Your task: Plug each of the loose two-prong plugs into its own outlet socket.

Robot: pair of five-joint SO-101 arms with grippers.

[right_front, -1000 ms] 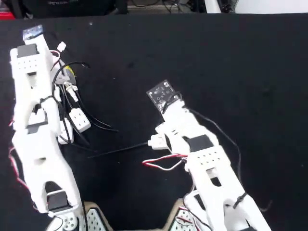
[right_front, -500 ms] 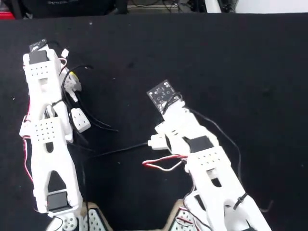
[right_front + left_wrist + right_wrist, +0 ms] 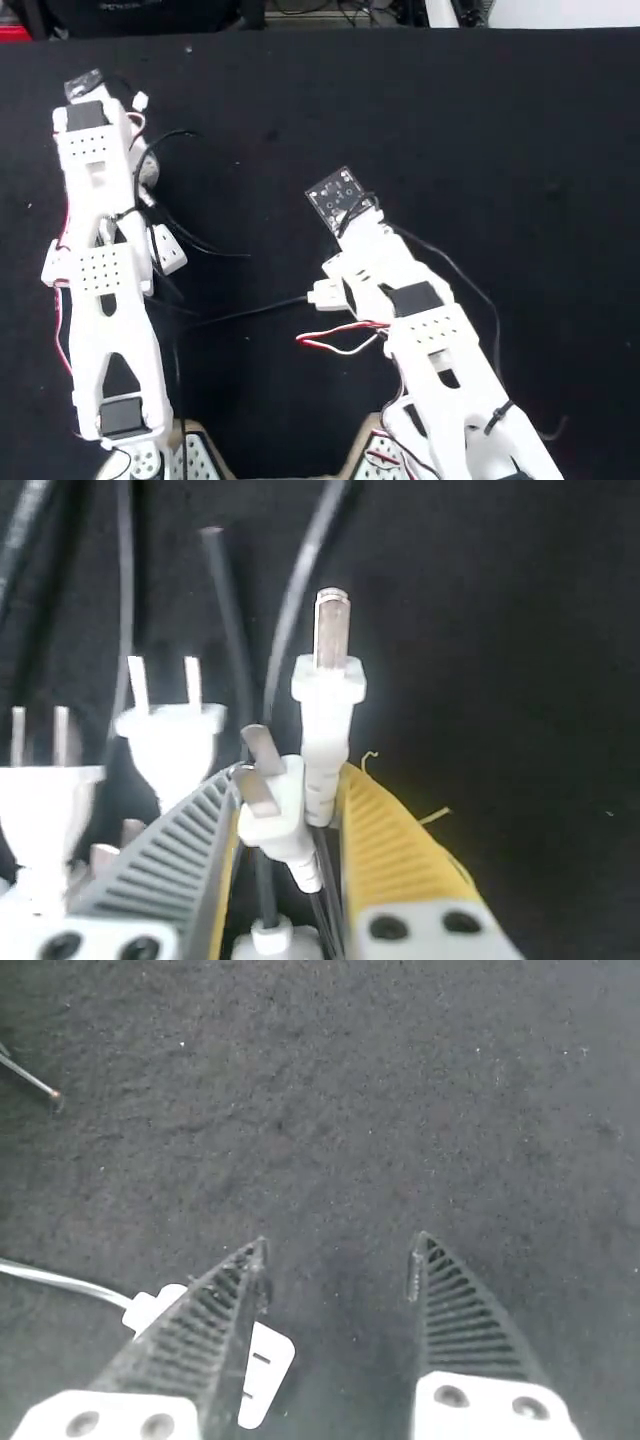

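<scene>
**L gripper** (image 3: pixel 290 773): the grey and yellow fingers are closed on a white upright two-prong plug (image 3: pixel 328 705), prongs pointing away from the wrist. A second white plug (image 3: pixel 268 815) is jammed in with it, tilted against the grey finger. Two more white plugs (image 3: pixel 165 735) stand just beside the gripper, prongs up.

**R gripper** (image 3: pixel 339 1242): fingers are spread and hold nothing, over the black fabric table cover (image 3: pixel 400 1080). A white flat connector body w/ two short slots (image 3: pixel 262 1365) lies on the cover beside one finger, cable attached.

**High view:** a white rectangular block (image 3: pixel 166 250) w/ black cords lies beside the L arm (image 3: pixel 100 280).
</scene>
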